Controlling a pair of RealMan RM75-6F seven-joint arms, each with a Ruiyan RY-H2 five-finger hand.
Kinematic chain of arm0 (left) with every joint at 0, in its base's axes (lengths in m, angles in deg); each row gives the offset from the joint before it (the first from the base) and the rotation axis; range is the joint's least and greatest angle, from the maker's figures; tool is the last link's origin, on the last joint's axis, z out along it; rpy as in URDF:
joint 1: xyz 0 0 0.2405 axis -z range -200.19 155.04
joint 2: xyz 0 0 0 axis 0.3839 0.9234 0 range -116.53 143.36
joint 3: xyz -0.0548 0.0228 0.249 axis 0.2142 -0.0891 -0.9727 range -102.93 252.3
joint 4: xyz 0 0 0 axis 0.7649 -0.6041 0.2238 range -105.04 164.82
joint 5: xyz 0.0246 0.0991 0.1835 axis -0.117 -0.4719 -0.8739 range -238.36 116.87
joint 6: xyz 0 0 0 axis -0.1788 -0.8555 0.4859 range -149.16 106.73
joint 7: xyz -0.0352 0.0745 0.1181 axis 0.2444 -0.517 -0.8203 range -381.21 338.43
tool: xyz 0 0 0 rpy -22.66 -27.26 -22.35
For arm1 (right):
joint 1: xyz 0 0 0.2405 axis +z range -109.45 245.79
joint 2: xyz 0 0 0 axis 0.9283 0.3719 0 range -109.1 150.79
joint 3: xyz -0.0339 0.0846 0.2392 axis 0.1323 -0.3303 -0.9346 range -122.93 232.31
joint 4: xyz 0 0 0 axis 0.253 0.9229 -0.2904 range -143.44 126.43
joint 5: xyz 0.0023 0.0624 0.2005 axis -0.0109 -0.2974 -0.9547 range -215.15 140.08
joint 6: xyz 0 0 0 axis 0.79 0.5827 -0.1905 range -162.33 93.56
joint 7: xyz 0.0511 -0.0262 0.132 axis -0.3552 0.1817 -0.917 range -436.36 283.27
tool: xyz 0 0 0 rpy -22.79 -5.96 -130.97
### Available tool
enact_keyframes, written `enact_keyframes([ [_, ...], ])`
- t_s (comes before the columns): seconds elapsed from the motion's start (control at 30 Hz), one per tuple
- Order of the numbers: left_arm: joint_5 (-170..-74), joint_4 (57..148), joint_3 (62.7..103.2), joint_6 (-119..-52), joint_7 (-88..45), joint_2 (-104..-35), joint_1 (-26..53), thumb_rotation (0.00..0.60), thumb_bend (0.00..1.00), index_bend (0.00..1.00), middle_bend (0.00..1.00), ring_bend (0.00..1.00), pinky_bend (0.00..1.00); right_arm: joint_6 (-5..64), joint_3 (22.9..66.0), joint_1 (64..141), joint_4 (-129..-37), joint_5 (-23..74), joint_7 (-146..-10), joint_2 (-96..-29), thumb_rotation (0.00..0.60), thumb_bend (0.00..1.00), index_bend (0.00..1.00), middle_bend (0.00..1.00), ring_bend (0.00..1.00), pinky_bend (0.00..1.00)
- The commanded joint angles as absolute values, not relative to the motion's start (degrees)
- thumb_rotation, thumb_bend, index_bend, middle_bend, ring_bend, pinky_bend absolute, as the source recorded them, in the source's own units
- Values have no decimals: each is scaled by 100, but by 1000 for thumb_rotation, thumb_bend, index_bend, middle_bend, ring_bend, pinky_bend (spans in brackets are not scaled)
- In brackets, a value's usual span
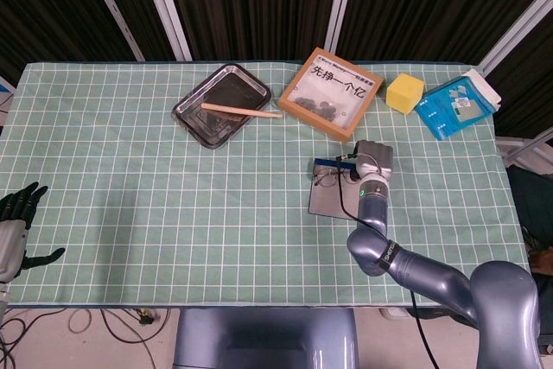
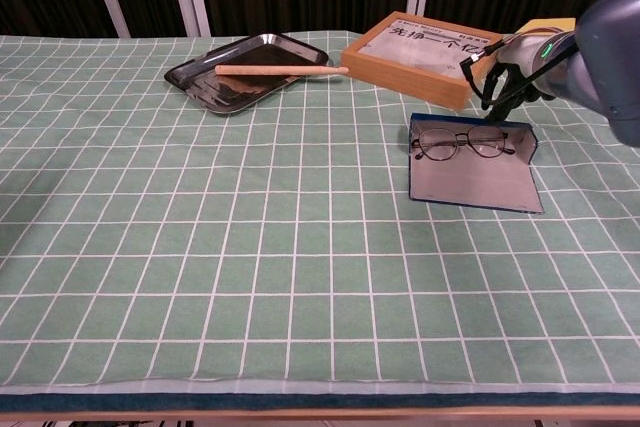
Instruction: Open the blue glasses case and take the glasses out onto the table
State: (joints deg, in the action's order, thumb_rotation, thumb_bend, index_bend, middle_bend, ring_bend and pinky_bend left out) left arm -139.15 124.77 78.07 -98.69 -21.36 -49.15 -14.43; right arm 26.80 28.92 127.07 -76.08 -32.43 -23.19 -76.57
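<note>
The blue glasses case (image 2: pixel 475 179) lies open and flat on the green checked cloth, right of centre. The thin dark-framed glasses (image 2: pixel 460 144) rest inside it along its raised back wall (image 2: pixel 527 143). In the head view the case (image 1: pixel 327 199) is partly covered by my right arm. My right hand (image 2: pixel 497 95) shows only as dark thin parts hanging just behind the case's far right corner. Its fingers are not clear in either view, and it holds nothing that I can see. My left hand (image 1: pixel 15 226) hangs off the table's left front edge, fingers spread, empty.
A dark metal tray (image 2: pixel 190 77) with a wooden stick (image 2: pixel 280 70) sits at the back left. A wooden framed box (image 2: pixel 420 52) stands just behind the case. A yellow block (image 1: pixel 404 92) and a blue packet (image 1: pixel 455 106) lie at the back right.
</note>
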Motion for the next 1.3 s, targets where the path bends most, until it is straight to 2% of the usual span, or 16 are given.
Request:
enact_keyframes([
  [0.03, -13897, 12474, 7813, -9858, -2138, -4919, -1438, 600, 36, 0, 0, 0, 0, 2629, 2861, 12746, -7492, -3268, -2311, -7733, 600, 405, 435, 956, 986, 1000],
  [0.63, -13847, 12490, 7819, -9803, -2146, -4916, -1419, 600, 36, 0, 0, 0, 0, 2511, 2731, 12784, -7287, -3416, -2267, -7875, 600, 461, 434, 956, 986, 1000],
  [1.3, -13802, 12497, 7832, -9776, -2148, -4914, -1408, 600, 36, 0, 0, 0, 0, 2417, 2687, 12802, -7086, -3481, -2200, -8012, 600, 479, 446, 956, 986, 1000],
])
